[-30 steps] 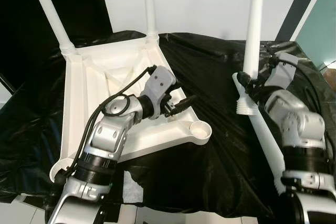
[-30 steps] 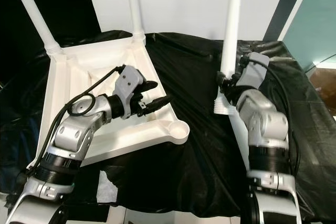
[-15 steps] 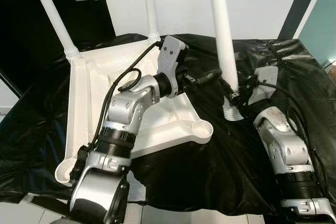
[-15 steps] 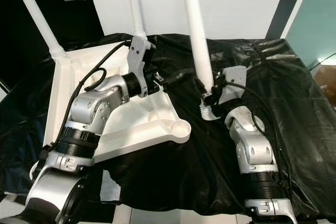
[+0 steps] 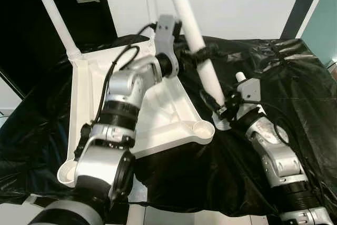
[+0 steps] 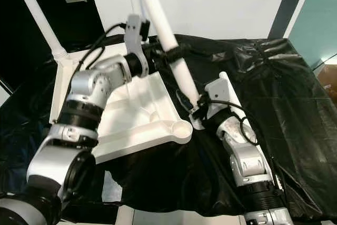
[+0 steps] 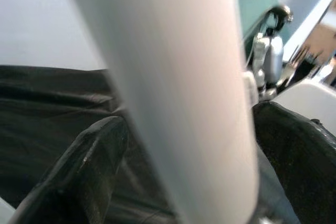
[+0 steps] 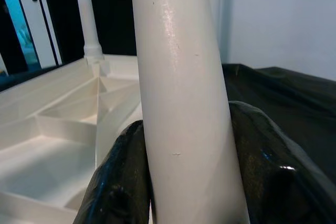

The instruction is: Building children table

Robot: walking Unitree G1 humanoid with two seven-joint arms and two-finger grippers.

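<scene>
from the head views, you've got two legs standing in the upturned tabletop (image 5: 152, 114); the third leg (image 5: 202, 64) hangs tilted beside its empty corner socket (image 5: 201, 128), not yet seated. left wrist view: left gripper (image 7: 184, 150) fingers flank it. right wrist view: right gripper (image 8: 189, 177) clamps its lower end. crumpled black sheet (image 5: 274, 77) lies around.

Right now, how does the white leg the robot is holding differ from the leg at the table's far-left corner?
The held leg leans, gripped by the right hand near its base and the left hand higher up. Its end hovers near an open socket. The corner leg is already fitted into the upturned tabletop, untouched. Both are white tubes.
</scene>
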